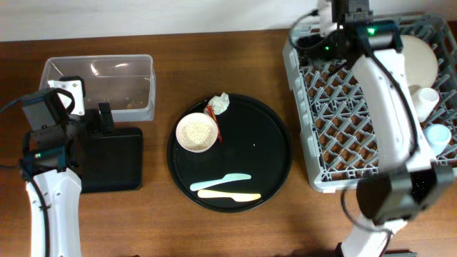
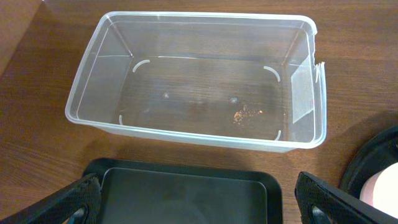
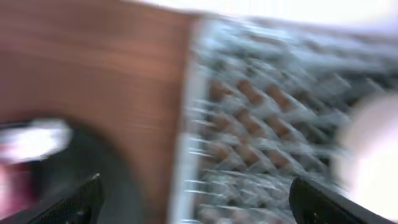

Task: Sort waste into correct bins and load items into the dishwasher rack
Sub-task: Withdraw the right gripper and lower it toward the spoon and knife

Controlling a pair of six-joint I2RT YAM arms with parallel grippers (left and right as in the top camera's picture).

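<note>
Left pincer (image 2: 199, 202), right pincer (image 3: 196, 199): spread, empty | bowl (image 1: 197, 133) at round tray's (image 1: 275, 146) 10 o'clock: light, spill-prone; best pinched at rim.

From where I stand, the left arm (image 1: 50, 200) rises from the near edge, well to the left of the round black tray (image 1: 264, 143), its white link angled away from me. The left gripper (image 1: 89, 123) is held level with the tray's far half, its jaws spread wide and empty; its dark fingers (image 2: 71, 202) sit at either bottom corner of the wrist view. The right arm (image 1: 385, 100) starts near me, right of the tray, and reaches far beyond it. The right gripper (image 1: 321, 39) hangs past the tray's far right, fingers apart, gripping nothing; its wrist view is blurred.
</note>
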